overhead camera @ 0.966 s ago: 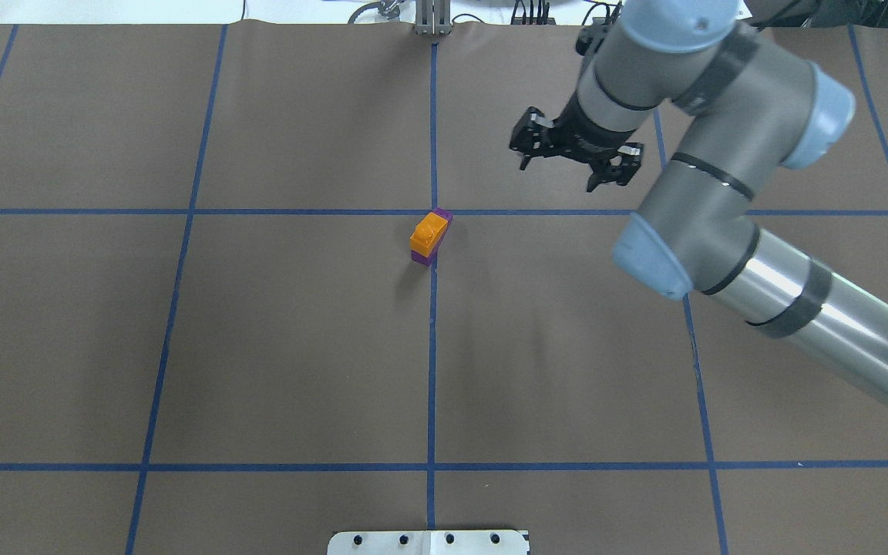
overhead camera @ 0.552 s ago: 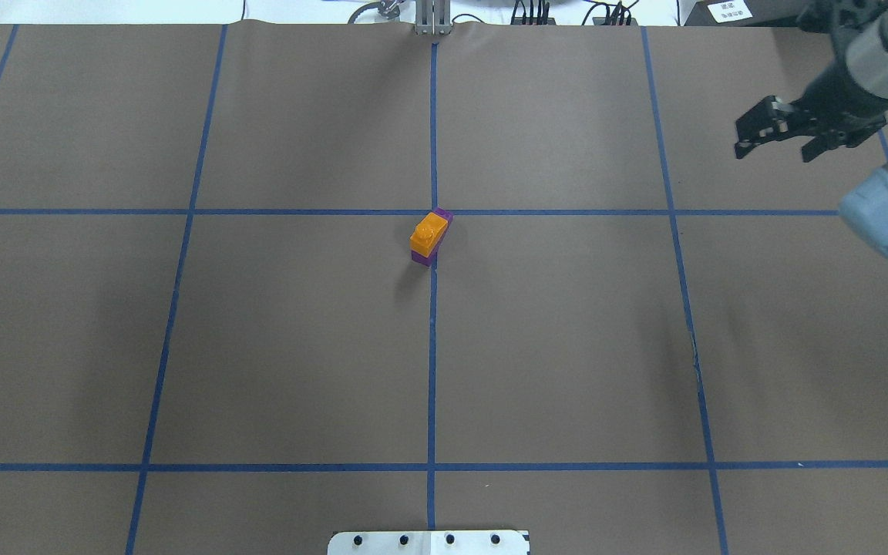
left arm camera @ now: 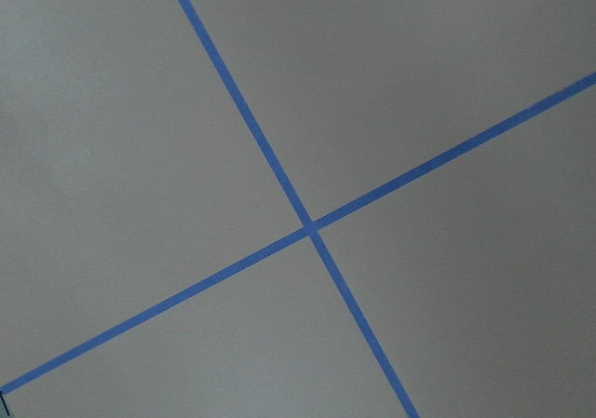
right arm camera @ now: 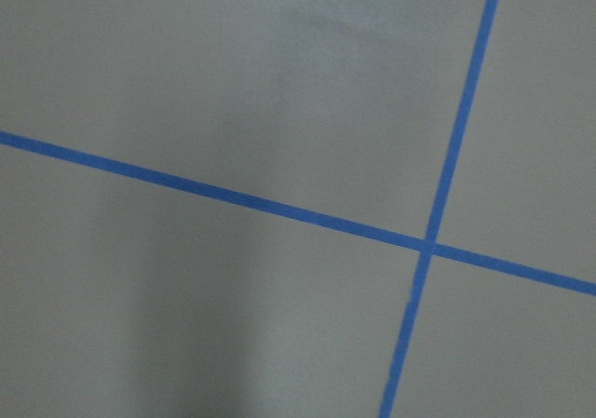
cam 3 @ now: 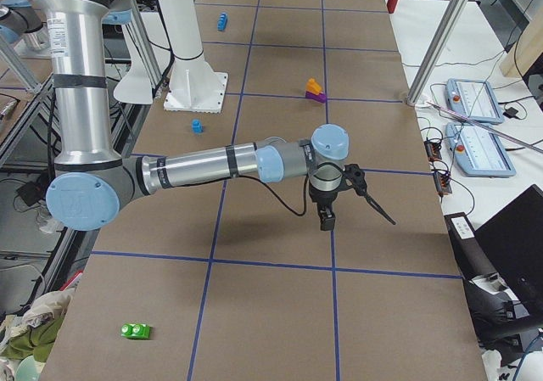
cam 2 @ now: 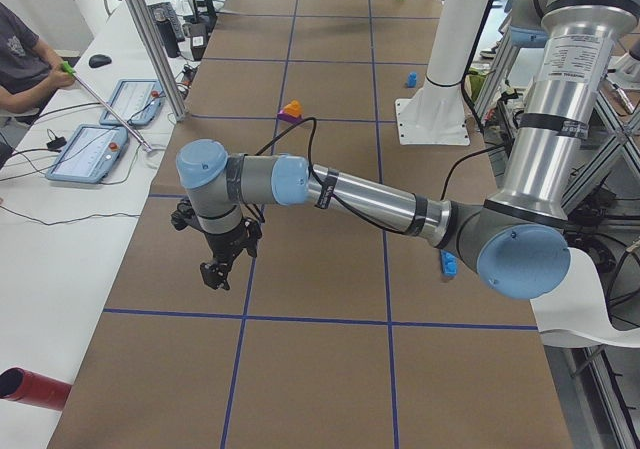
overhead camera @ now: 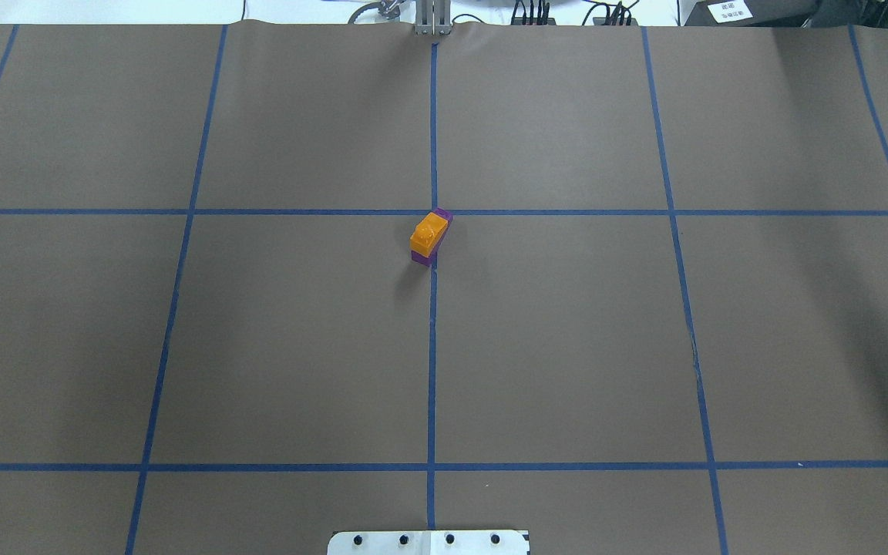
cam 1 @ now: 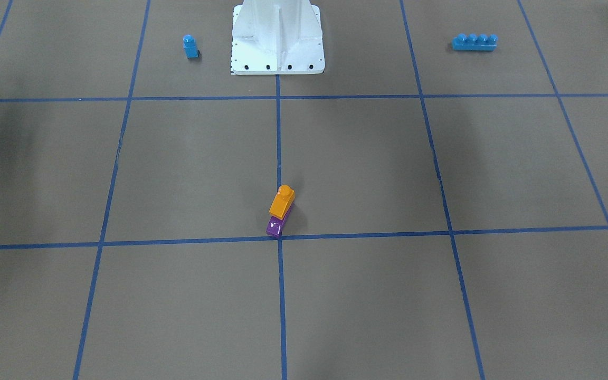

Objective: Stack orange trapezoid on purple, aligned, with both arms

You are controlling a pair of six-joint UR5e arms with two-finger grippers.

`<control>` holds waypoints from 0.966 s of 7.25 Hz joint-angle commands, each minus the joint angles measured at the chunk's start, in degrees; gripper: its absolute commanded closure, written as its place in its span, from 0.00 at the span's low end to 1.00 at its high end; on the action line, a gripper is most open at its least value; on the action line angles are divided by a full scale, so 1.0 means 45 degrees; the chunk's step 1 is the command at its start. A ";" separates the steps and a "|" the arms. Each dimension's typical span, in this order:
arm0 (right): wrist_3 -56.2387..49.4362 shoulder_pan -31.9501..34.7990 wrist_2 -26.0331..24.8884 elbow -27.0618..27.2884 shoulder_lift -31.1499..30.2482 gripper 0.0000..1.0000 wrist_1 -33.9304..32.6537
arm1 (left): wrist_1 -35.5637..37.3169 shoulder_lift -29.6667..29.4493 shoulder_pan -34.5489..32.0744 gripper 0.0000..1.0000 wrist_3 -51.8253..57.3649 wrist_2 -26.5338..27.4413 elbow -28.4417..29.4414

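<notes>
The orange trapezoid [overhead camera: 428,233] sits on top of the purple block [overhead camera: 444,217] beside the central tape cross. The stack also shows in the front view, orange [cam 1: 282,203] over purple [cam 1: 274,227]. No gripper touches it. My left gripper [cam 2: 213,277] shows only in the exterior left view, far from the stack over bare paper; it is open. My right gripper [cam 3: 327,221] shows only in the exterior right view, also far from the stack; it is open. Both wrist views show only brown paper and blue tape lines.
A small blue one-stud block [cam 1: 190,46] and a long blue four-stud brick [cam 1: 474,41] lie on either side of the white robot base [cam 1: 277,37]. A green block [cam 3: 136,331] lies far off on the right end. An operator [cam 2: 20,49] sits at the side table.
My right arm has swung out of the overhead view to the right, its gripper leaving the area behind the stack. The orange-on-purple stack has not moved.
</notes>
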 commanded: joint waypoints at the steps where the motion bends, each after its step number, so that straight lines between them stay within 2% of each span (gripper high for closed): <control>1: -0.0278 0.0956 0.0062 -0.0085 -0.1352 0.00 0.0822 | -0.1250 0.1022 -0.0063 0.00 -0.0077 0.0114 0.0234; 3: -0.0257 0.1036 0.0626 -0.0260 -0.1373 0.00 0.0768 | -0.1314 0.1083 -0.0083 0.00 -0.0504 -0.0002 0.0779; 5: -0.0006 0.1017 0.0803 -0.0417 -0.1353 0.00 0.0749 | -0.1315 0.1373 -0.0083 0.00 -0.2124 -0.0274 -0.0129; 6: 0.0615 0.1017 0.1191 -0.0573 -0.1334 0.00 0.0768 | -0.1373 0.1705 -0.0044 0.00 -0.3521 -0.1069 -0.0502; 7: 0.0679 0.1036 0.1311 -0.0574 -0.1334 0.00 0.0749 | -0.1528 0.2037 0.0053 0.00 -0.4270 -0.1154 -0.0622</control>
